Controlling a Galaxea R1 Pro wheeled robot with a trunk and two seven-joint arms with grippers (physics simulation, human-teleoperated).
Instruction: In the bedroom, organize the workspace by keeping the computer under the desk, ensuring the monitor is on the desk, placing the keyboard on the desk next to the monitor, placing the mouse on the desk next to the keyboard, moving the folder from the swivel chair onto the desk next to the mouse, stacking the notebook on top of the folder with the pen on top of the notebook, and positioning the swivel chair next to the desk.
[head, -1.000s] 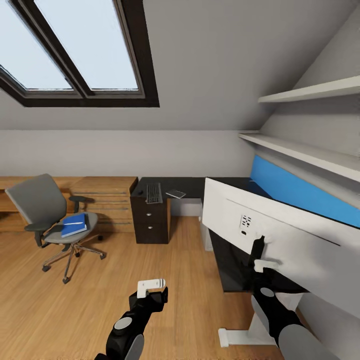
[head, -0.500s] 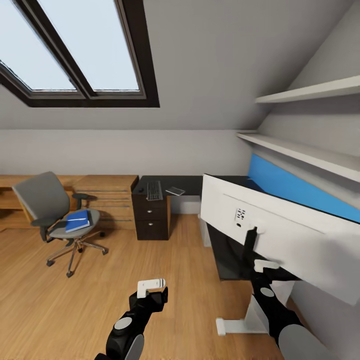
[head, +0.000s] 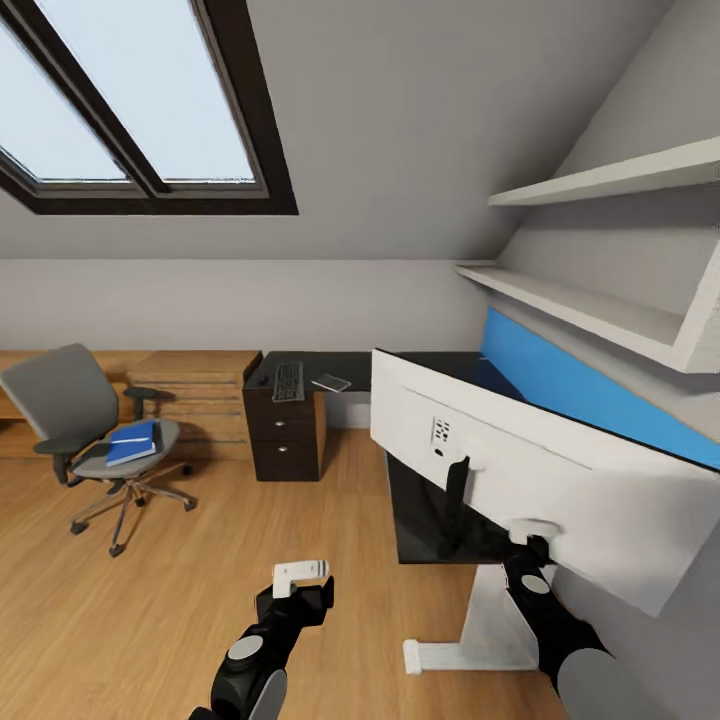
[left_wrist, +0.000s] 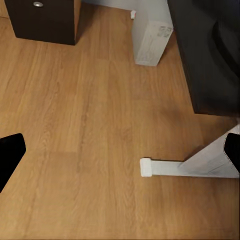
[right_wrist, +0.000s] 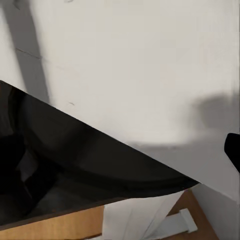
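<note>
The monitor (head: 540, 470) stands on the black desk (head: 350, 366) with its light grey back and black stand toward me. My right gripper (head: 530, 533) is at the monitor's lower edge. In the right wrist view one black fingertip (right_wrist: 233, 150) shows at the frame's edge and the monitor's back (right_wrist: 150, 60) is close. My left gripper (head: 301, 574) hangs open over the floor. The keyboard (head: 288, 381) lies on the desk's far end above dark drawers (head: 285, 440). A blue folder (head: 131, 443) rests on the swivel chair (head: 75, 415). The computer (left_wrist: 151, 37) stands on the floor by the desk.
A low light-wood cabinet (head: 190, 385) runs along the back wall behind the chair. Two white shelves (head: 590, 310) jut out above the desk's blue back panel (head: 575, 385). The desk's white foot (left_wrist: 170, 167) lies on the wood floor near my left gripper. A small grey item (head: 330, 382) sits beside the keyboard.
The camera has moved, and the whole picture has shifted left. Both arms keep their places in the picture. The monitor's stand now lies further left of my right gripper.
</note>
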